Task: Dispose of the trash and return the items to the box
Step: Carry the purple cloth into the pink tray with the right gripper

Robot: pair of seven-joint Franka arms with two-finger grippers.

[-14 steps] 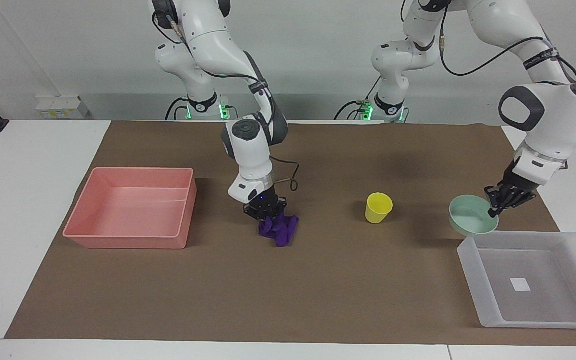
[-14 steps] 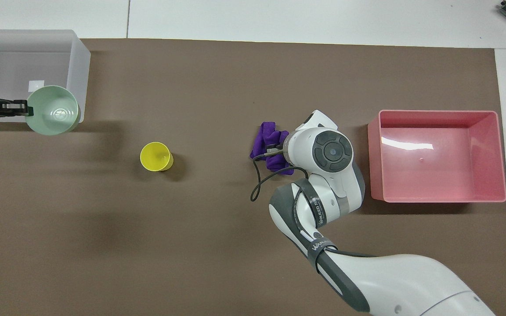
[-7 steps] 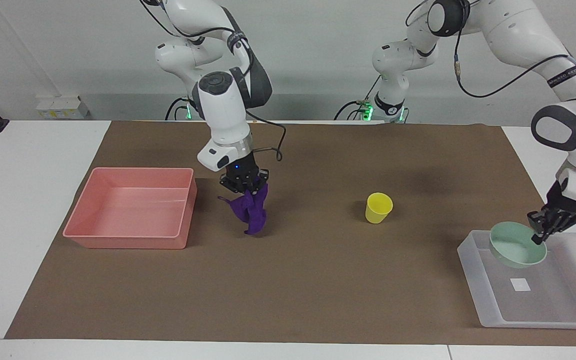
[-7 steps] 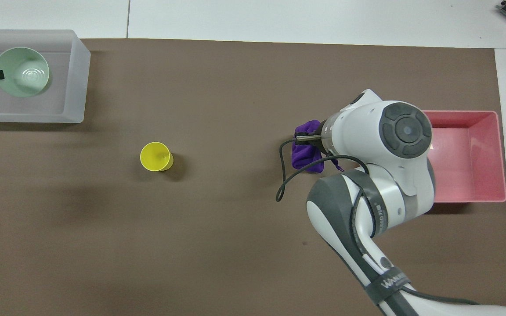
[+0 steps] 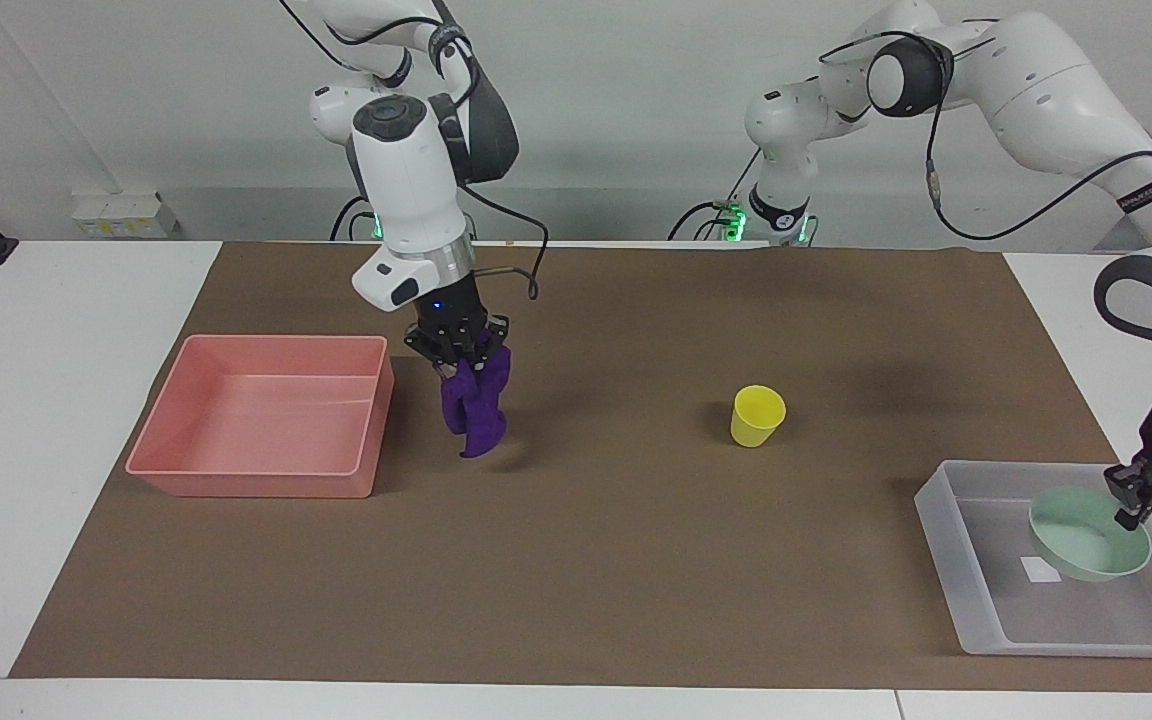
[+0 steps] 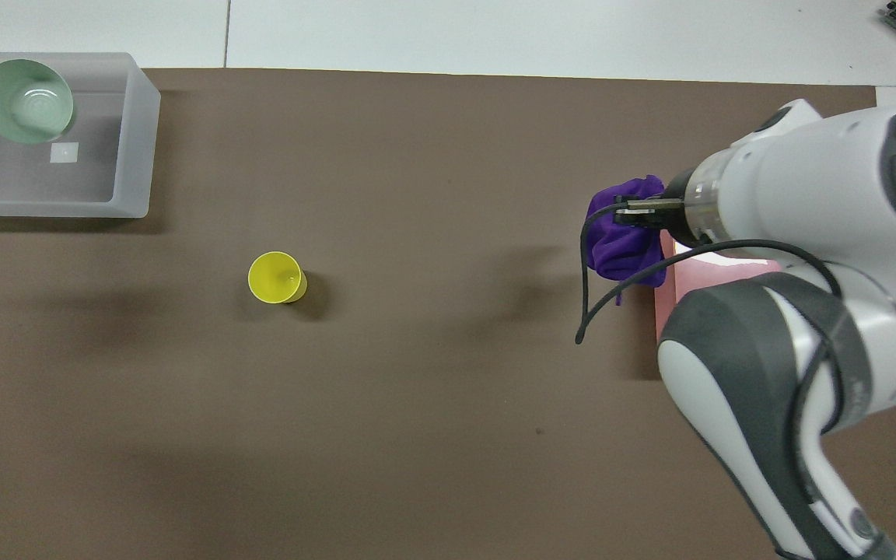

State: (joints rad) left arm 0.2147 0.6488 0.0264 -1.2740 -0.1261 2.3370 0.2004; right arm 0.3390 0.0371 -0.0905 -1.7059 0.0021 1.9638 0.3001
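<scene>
So, facing view first: right gripper point(image 5: 458, 362) is clamped on the trash point(image 5: 476, 412), which dangles clear of the mat just beside the pink bin point(image 5: 258, 415), not over it yet. Left gripper point(image 5: 1139, 496) pinches the bowl point(image 5: 1088, 548) by its rim, still held up above the box's floor. Cup point(image 5: 758, 415) sits alone mid-table.

Overhead: trash point(image 6: 625, 237) hangs at the bin's edge, bowl point(image 6: 26, 90) over the box's half farthest from the robots.

I'd say both carries are nearly done. Next: trash over the bin, release; set bowl down, then fetch the cup.
</scene>
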